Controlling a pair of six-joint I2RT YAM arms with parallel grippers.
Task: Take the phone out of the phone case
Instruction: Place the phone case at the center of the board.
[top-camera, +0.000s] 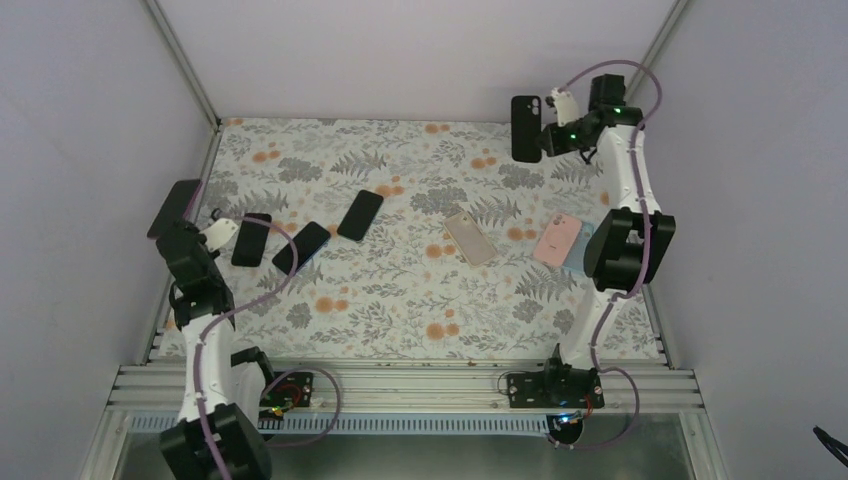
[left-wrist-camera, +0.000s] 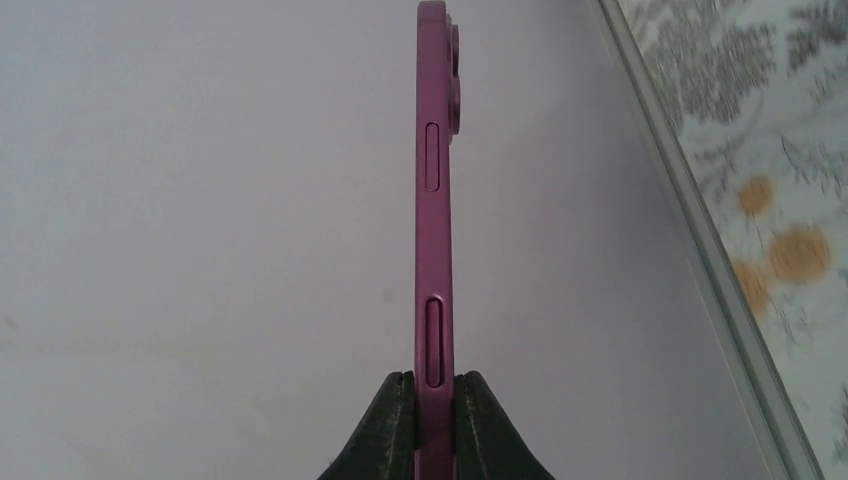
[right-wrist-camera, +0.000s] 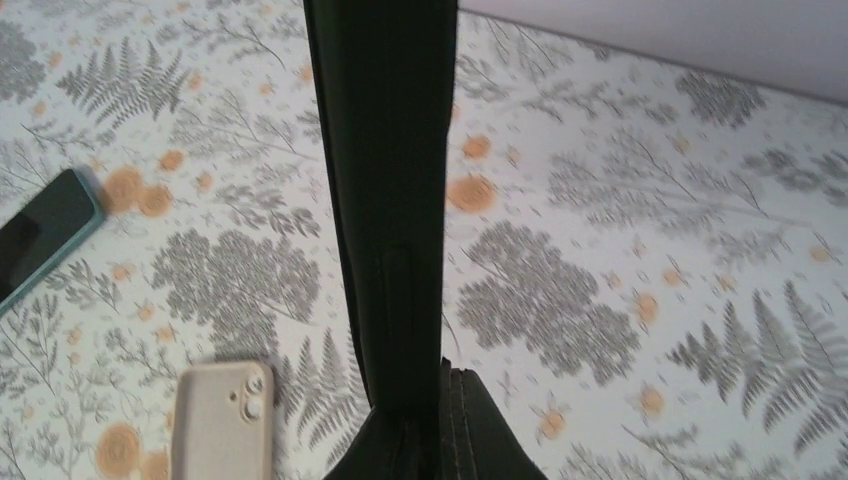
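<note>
**A:** Two pincers, and both clamped on something?

**B:** Yes. The left gripper is closed tight on one end of the purple phone, which shows edge-on to its wrist camera, raised at the table's left edge.

**A:** And the other?

**B:** The right gripper is pinched on the black phone case, held above the far right of the floral table. Phone and case are well apart. A beige phone case lies on the cloth beneath.

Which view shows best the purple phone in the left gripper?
The left wrist view: the purple phone stands edge-on, side buttons clear, clamped in the left gripper. The top view shows only a small dark slab far left. The right wrist view misses it.
</note>
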